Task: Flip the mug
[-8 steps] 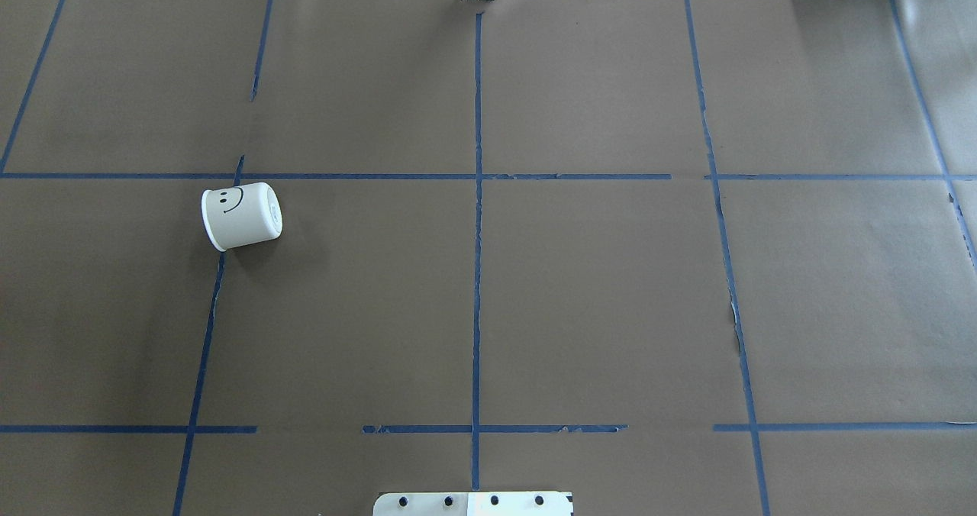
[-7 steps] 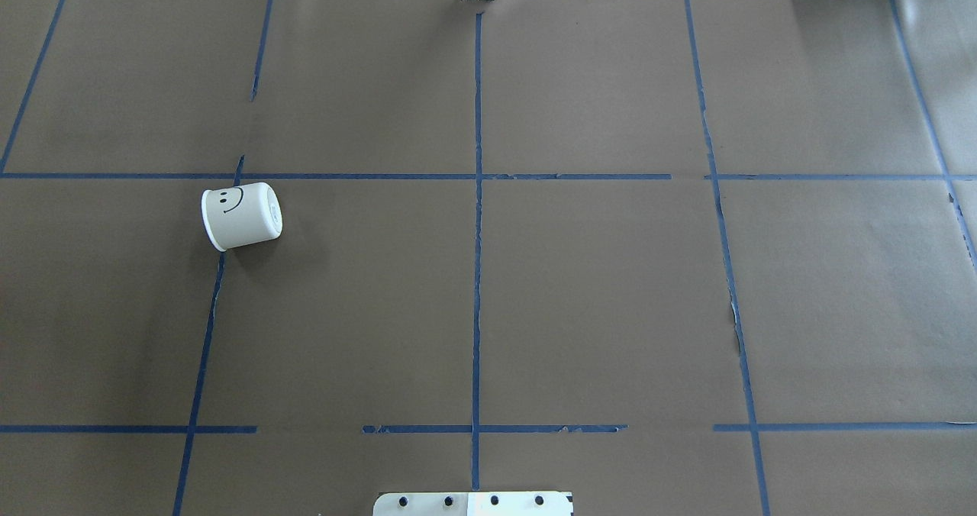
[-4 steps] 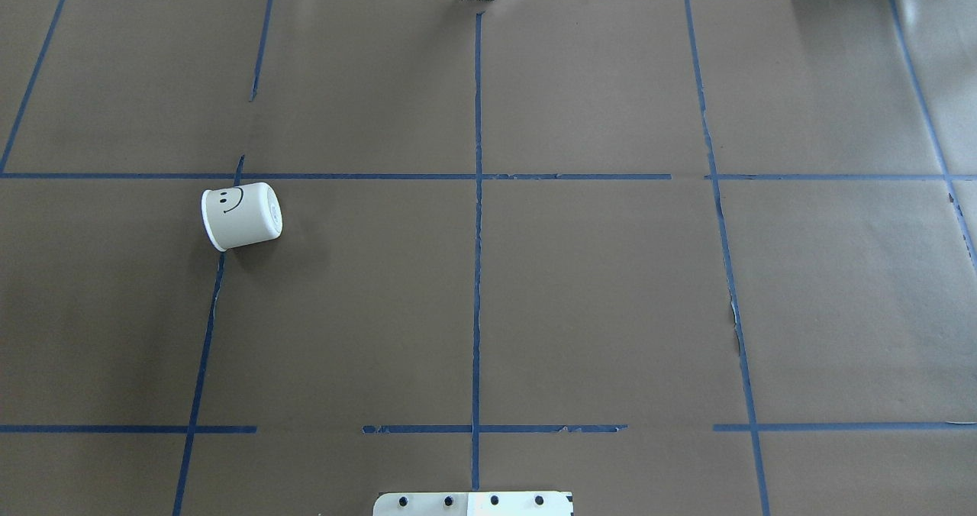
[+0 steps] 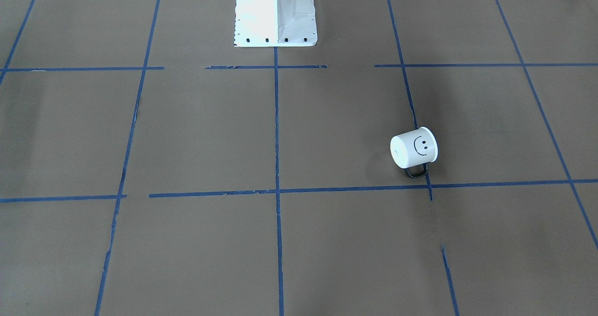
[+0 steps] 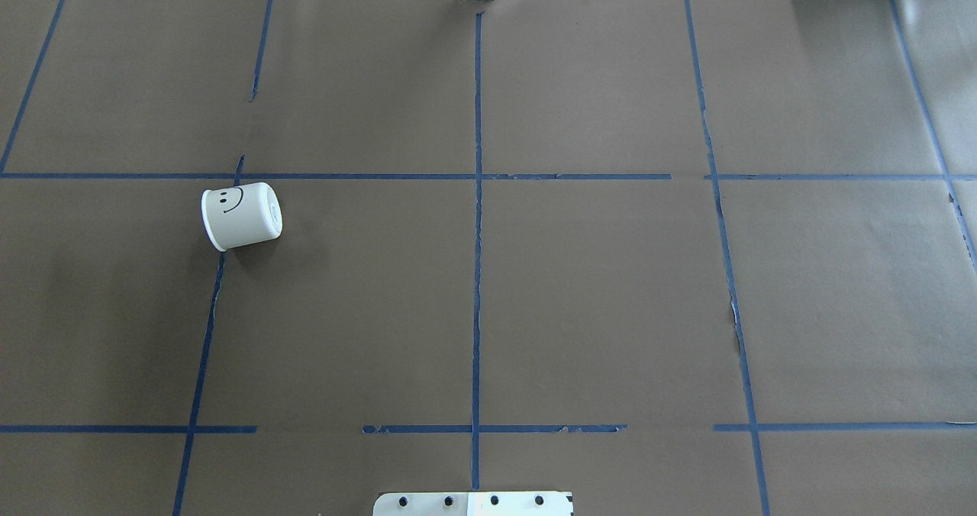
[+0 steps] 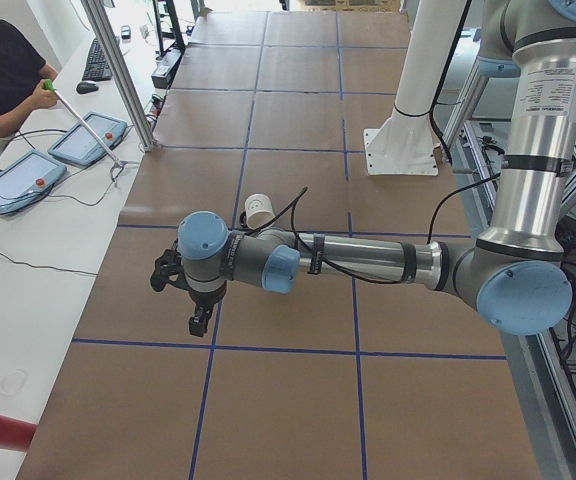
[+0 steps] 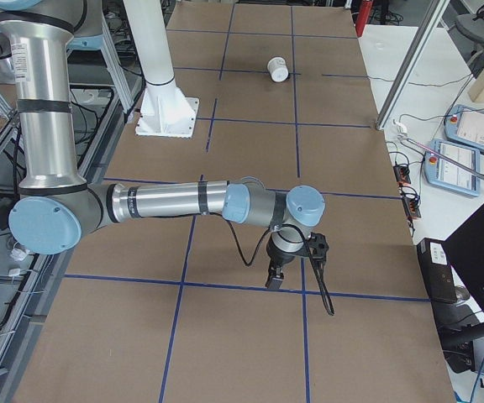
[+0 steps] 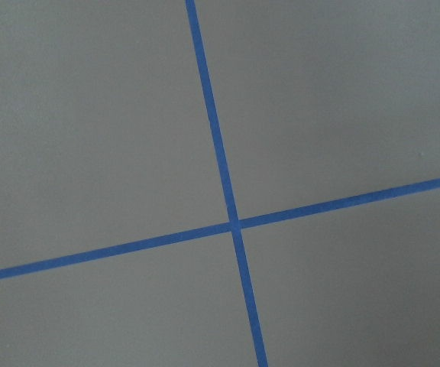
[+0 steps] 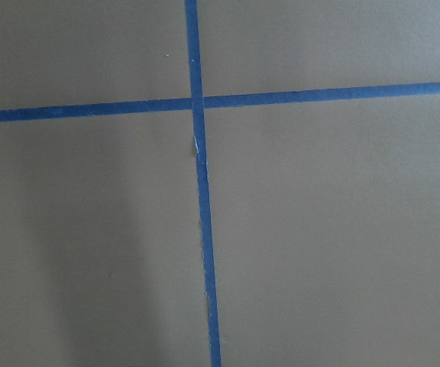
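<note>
The mug [image 5: 242, 217] lies on its side on the robot's left half of the desk [image 5: 611, 310]. It rests over a blue tape line [image 5: 200, 363], just on the robot's side of a crossing. Its smiley face is turned upward and its flat bottom points toward the middle of the desk. From overhead the dark handle is hidden behind the white body. It shows only in the front-facing view, as a loop [image 4: 416, 171] lying on the brown cover on the side away from the robot. The mug's opening is turned toward the robot's left, so its inside shows only as a small, dim circle in the left side view.

Neither arm enters the overhead or front-facing view. The left end effector [image 6: 200, 320] appears only from the desk's left end, hanging fingers-down above the cover, apart from the mug. Its fingers are spread wide open. The right end effector [image 7: 274, 280] appears only from the right end, also pointing down, far from the mug. It is open too. Each wrist view shows only brown cover and a tape crossing. The white base plate [image 5: 473, 503] is cut off by the overhead view's lower edge.

Against the overhead frames from the past second, nothing has shifted. The mug keeps the same spot and the same tilt.
</note>
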